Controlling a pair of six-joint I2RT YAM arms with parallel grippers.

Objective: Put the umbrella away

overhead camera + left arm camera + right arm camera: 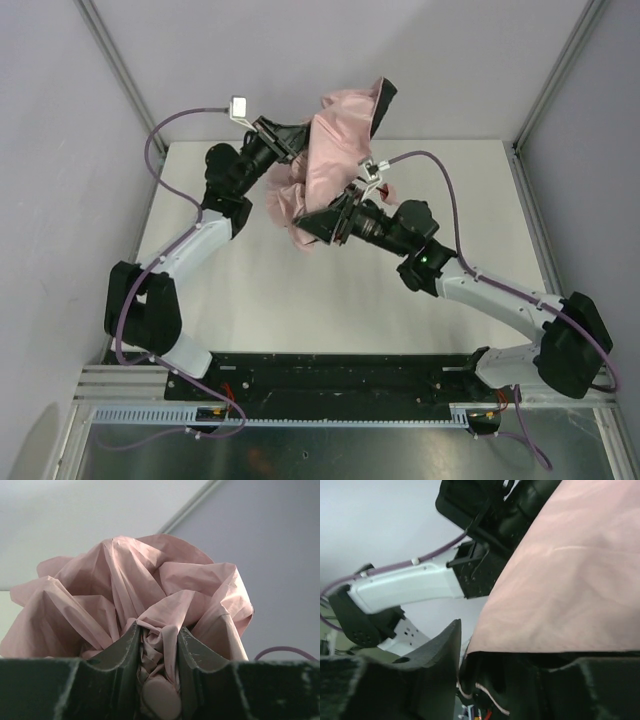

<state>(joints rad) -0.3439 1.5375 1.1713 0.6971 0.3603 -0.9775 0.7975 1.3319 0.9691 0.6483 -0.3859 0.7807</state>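
The umbrella [335,145] is a crumpled pale pink bundle with a dark lining, held up above the back of the white table [250,300]. My left gripper [290,140] is shut on it from the left. In the left wrist view its jaws [159,645] pinch bunched fabric [150,580] and a rounded pink cap [161,700]. My right gripper [318,222] is at the bundle's lower edge. In the right wrist view, pink fabric [570,580] drapes over one side of that gripper [500,640]. Its left finger [440,655] is bare, a narrow gap away from the cloth.
Grey walls and metal frame posts [110,60] close in the table at the back and sides. The left arm's white link [405,587] and purple cable cross the right wrist view. The right arm's cable [440,175] loops beside the umbrella.
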